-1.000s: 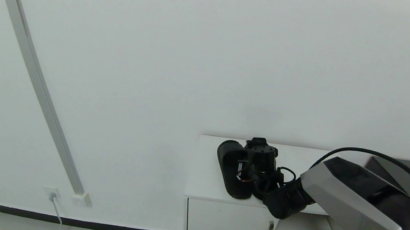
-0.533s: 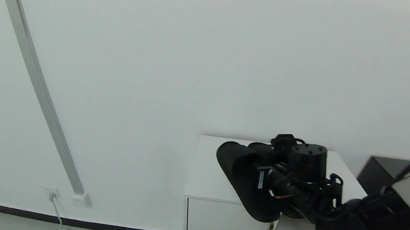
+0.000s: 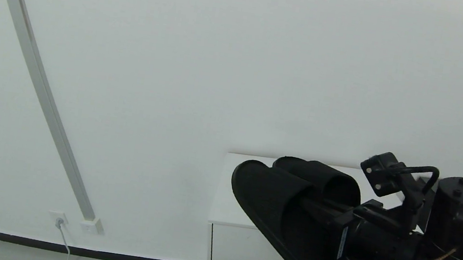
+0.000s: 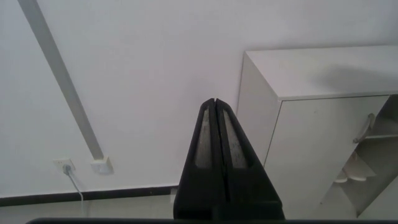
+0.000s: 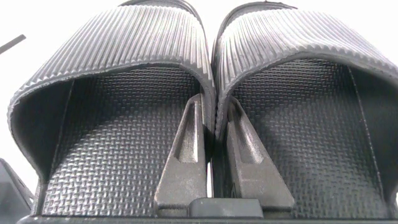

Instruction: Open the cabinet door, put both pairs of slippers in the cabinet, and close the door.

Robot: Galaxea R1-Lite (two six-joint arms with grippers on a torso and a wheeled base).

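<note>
Looked like the carry step to me. The right gripper (image 5: 214,104) had its fingers pinched shut on the touching inner strap edges of the pair of black ribbed rubber slippers (image 3: 276,200), held in the air on the near side of the white cabinet (image 3: 240,258). The left gripper (image 4: 215,106) hung empty, fingers closed together. The next move probably meant lowering toward the open shelves (image 4: 380,135) on the right, keeping that pinch firm.

A grey strip (image 3: 41,76) slants down the white wall (image 3: 223,56). A socket (image 3: 57,216) with a cable (image 3: 65,239) sits near its foot.
</note>
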